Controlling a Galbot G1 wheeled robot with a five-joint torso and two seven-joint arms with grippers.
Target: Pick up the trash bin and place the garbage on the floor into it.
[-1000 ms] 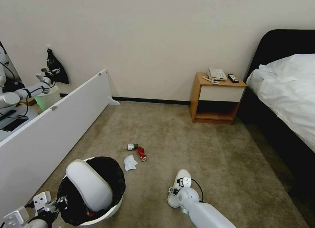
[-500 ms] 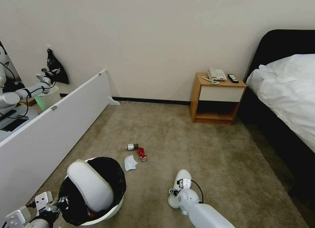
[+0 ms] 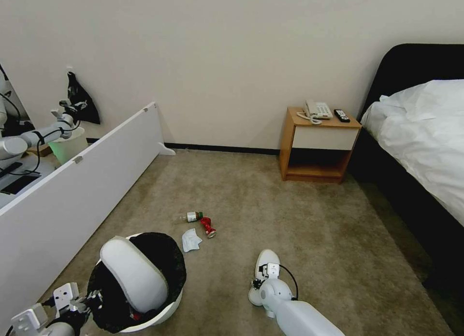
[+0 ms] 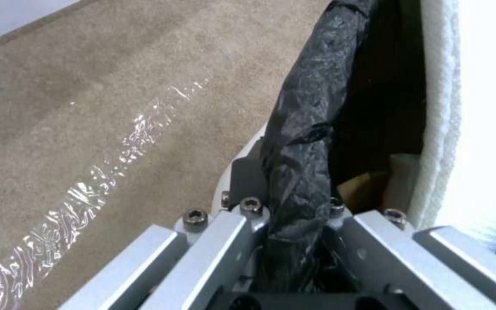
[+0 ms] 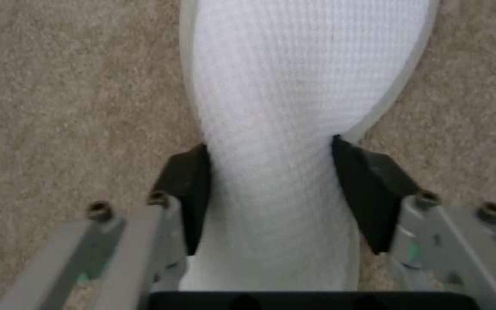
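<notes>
The trash bin (image 3: 166, 311) stands on the floor at the lower left, its black bag (image 3: 166, 256) folded over the rim. A white slipper (image 3: 130, 273) leans upright inside it. My left gripper (image 3: 91, 298) is shut on the bagged rim (image 4: 302, 129), one finger (image 4: 247, 176) outside the bin wall. My right gripper (image 3: 260, 279) is low over a second white slipper (image 3: 266, 259) lying on the carpet. Its black pads (image 5: 187, 189) press both sides of that slipper (image 5: 294, 86). Farther ahead lie a clear bottle (image 3: 193, 216), a crushed red can (image 3: 208, 226) and a white mask (image 3: 191, 240).
A long white board (image 3: 82, 191) leans along the left. Behind it another robot arm (image 3: 34, 135) reaches over a pale bin (image 3: 67, 145). A wooden nightstand (image 3: 319, 145) with a phone stands by the wall, and a bed (image 3: 425, 142) lines the right. Open carpet (image 3: 299, 220) lies between.
The view has shifted slightly. The bin with my left gripper has edged a little rightward, and my right gripper has settled slightly lower on the slipper.
</notes>
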